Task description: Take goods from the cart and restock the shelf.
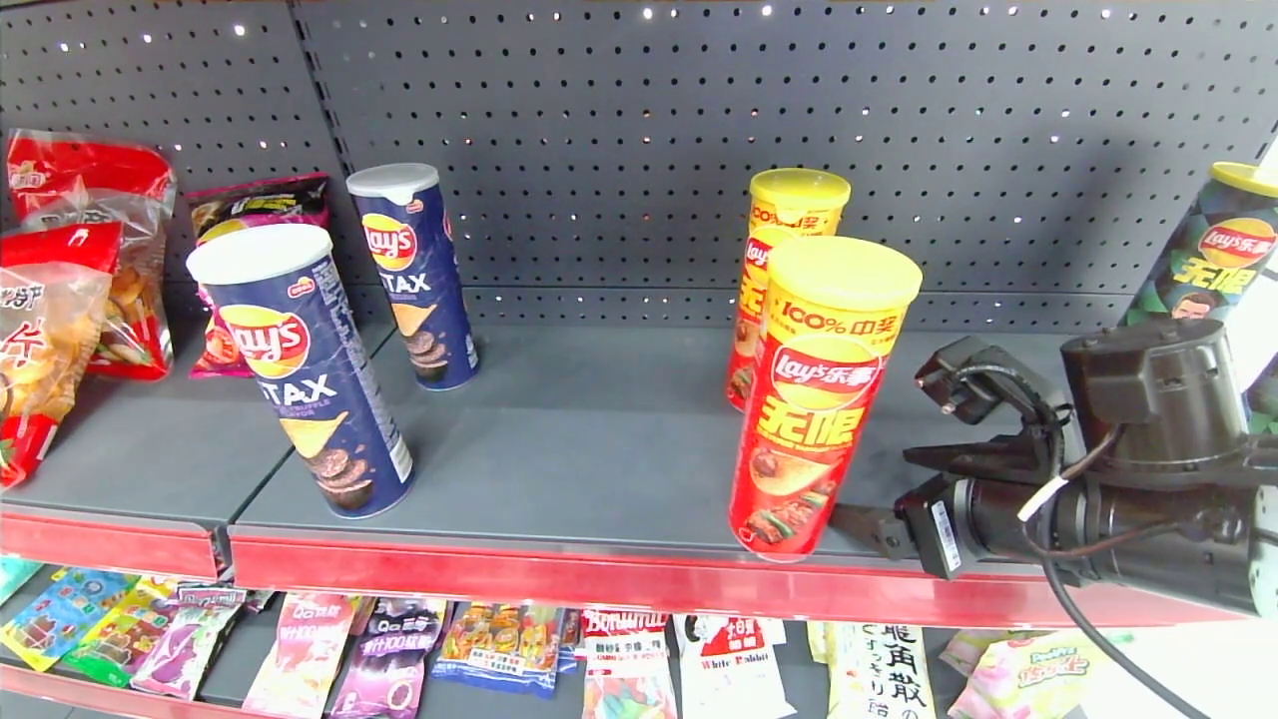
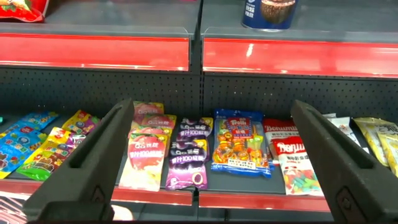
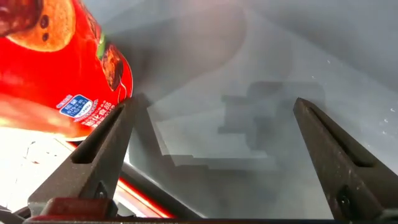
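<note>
A red chip can with a yellow lid [image 1: 814,399] stands upright at the front edge of the grey shelf [image 1: 599,449], with a second like it [image 1: 784,230] behind. My right gripper [image 1: 899,489] hovers low over the shelf just right of the front can's base, open. In the right wrist view that can [image 3: 56,56] lies just outside one finger [image 3: 106,149], and nothing sits between the fingers of the right gripper [image 3: 214,102]. My left gripper [image 2: 211,106] is open and holds nothing, facing the lower shelf's candy bags [image 2: 239,140].
Two blue chip cans [image 1: 305,369] [image 1: 414,275] stand on the shelf's left half, with snack bags [image 1: 60,290] at the far left. A green can [image 1: 1213,260] stands at the far right. Bare shelf lies between the blue and red cans. Behind is a pegboard wall [image 1: 639,120].
</note>
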Controlling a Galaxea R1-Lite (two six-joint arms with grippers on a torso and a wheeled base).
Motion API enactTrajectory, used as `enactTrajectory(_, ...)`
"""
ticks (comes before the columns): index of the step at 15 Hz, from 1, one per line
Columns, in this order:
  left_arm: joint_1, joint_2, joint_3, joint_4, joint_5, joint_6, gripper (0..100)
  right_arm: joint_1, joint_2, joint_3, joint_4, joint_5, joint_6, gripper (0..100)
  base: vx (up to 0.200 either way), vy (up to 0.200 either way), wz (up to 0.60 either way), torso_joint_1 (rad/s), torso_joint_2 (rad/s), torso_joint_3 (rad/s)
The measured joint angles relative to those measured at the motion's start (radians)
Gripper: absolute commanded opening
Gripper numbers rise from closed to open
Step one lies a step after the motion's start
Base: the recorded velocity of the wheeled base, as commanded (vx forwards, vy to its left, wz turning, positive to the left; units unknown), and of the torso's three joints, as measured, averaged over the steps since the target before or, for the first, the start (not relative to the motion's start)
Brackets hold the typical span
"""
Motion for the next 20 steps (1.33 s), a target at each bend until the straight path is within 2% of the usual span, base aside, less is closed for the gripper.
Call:
enactTrajectory(16, 0.0, 0.0, 0.0, 0.0, 0.0, 0.0, 100, 0.059, 0.023, -0.027, -0.001, -0.006, 0.013, 100, 0.0, 0.0, 0.0, 0.0, 0.0, 0.0)
enactTrajectory(20, 0.0, 0.0, 0.0, 0.0, 0.0, 0.0, 100, 0.051, 0.011, -0.012, 0.0, -0.009, 0.043, 100, 0.0, 0.0, 0.0, 0.0, 0.0, 0.0)
